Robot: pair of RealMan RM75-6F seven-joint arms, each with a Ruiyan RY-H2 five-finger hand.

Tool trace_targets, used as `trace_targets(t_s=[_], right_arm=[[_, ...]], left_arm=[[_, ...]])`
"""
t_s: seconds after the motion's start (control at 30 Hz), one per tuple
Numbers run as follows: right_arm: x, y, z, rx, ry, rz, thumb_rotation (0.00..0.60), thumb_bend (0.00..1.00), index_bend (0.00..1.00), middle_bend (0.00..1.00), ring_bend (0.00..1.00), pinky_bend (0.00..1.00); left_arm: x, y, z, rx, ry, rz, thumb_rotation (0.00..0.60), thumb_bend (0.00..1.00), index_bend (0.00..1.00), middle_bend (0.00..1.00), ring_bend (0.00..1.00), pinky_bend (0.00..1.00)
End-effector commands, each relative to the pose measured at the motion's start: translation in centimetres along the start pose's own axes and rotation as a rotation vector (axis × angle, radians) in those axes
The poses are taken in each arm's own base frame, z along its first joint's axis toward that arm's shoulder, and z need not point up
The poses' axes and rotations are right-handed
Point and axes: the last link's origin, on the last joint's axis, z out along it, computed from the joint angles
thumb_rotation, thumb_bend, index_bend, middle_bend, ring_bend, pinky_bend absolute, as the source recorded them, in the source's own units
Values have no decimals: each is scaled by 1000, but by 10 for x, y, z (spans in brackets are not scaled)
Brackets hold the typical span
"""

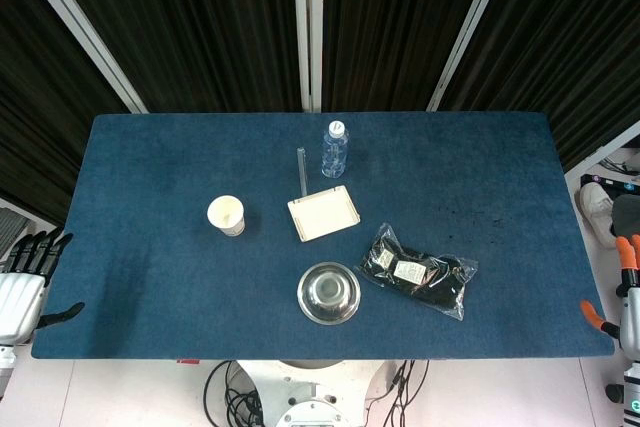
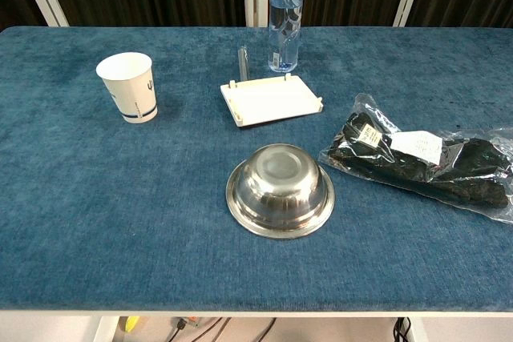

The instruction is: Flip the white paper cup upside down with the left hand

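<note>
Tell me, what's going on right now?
Left robot hand open, off the table's left edge. Right robot hand at right edge, grip unclear. Paper cup upright, untouched. Nothing between cup and left robot hand.

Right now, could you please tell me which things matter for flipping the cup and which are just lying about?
Job: cup, upright, open end up; left hand, off the table's edge.
Lying about: bottle, tray, bowl, bag.

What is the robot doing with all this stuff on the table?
Nothing is being held yet. The left hand and right hand wait open off the ends of the blue table. The white paper cup stands upright, mouth up, not yet flipped. Nearby sit a metal bowl, a water bottle, a small cream tray and a plastic bag of something dark.
</note>
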Motion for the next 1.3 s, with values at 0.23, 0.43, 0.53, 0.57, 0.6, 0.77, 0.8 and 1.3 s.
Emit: trace_targets(t_s=[0.23, 0.43, 0.53, 0.57, 0.6, 0.77, 0.8, 1.3], right_arm=[[2, 1, 0, 13, -18, 7, 600, 79, 0, 0, 0, 0], [5, 2, 2, 12, -9, -14, 600, 82, 0, 0, 0, 0], [5, 1, 1, 13, -14, -20, 600, 83, 0, 0, 0, 0], [6, 0, 1, 15, -17, -20, 600, 83, 0, 0, 0, 0], [7, 0, 1, 18, -19, -21, 600, 83, 0, 0, 0, 0], [8, -2, 4, 36, -18, -23, 600, 84, 0, 0, 0, 0], [8, -2, 4, 35, -19, -24, 600, 84, 0, 0, 0, 0], [11, 0, 9, 25, -26, -4, 600, 85, 0, 0, 0, 0]], left_arm=[[0, 5, 0, -7, 0, 3, 600, 75, 34, 0, 0, 0], [0, 7, 2, -9, 11, 11, 600, 75, 35, 0, 0, 0], [2, 11, 8, -23, 9, 14, 600, 75, 34, 0, 0, 0], [4, 15, 11, -36, 9, 22, 600, 75, 35, 0, 0, 0], [5, 18, 14, -51, 7, 31, 600, 76, 34, 0, 0, 0], [20, 56, 42, -182, 0, 106, 600, 75, 35, 0, 0, 0], [22, 65, 48, -209, -3, 113, 600, 75, 35, 0, 0, 0], [19, 221, 166, -535, -171, 338, 600, 75, 35, 0, 0, 0]])
